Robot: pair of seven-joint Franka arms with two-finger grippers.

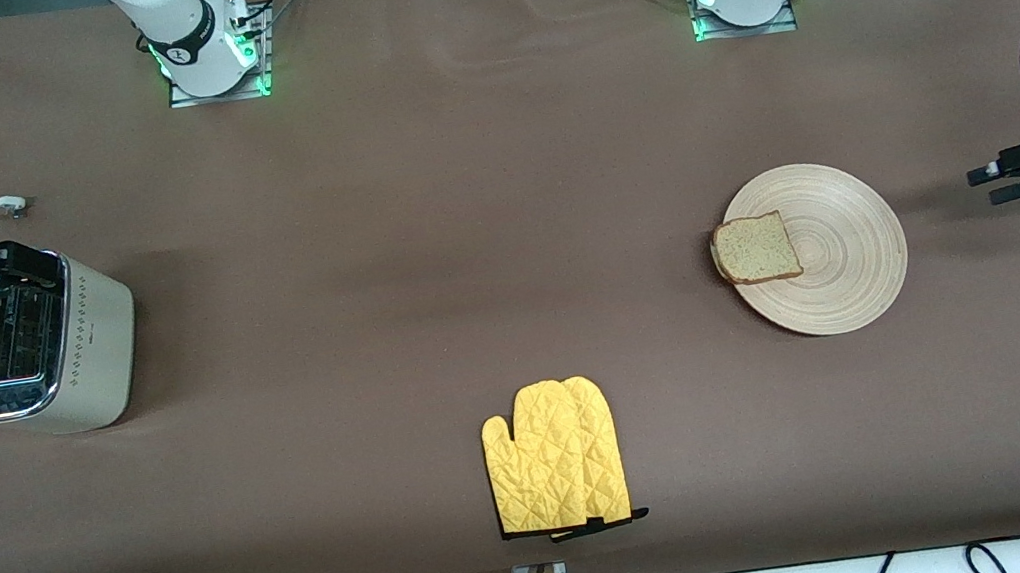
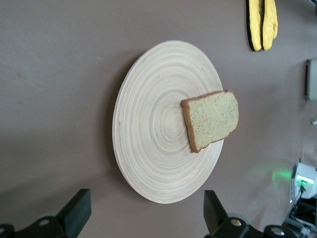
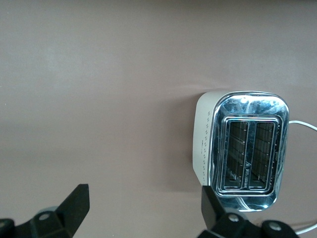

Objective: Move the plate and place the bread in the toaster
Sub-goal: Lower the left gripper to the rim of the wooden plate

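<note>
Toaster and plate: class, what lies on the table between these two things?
In the front view, only bare brown table separates the toaster from the plate. The yellow oven mitt lies nearer the camera, off that line.

No readable text

The boxy cream-white toaster [image 3: 204,148] carries a small side mark, too tiny to read.

plate [image 1: 846,267]: round pale wood, ring grooves, flat on my table toward my left arm's end | bread [image 1: 755,250]: one speckled brown slice, darker crust, lying flat on plate, overhanging its rim | toaster [image 1: 38,342]: cream-white, chrome top, two empty slots, upright toward my right arm's end
</note>
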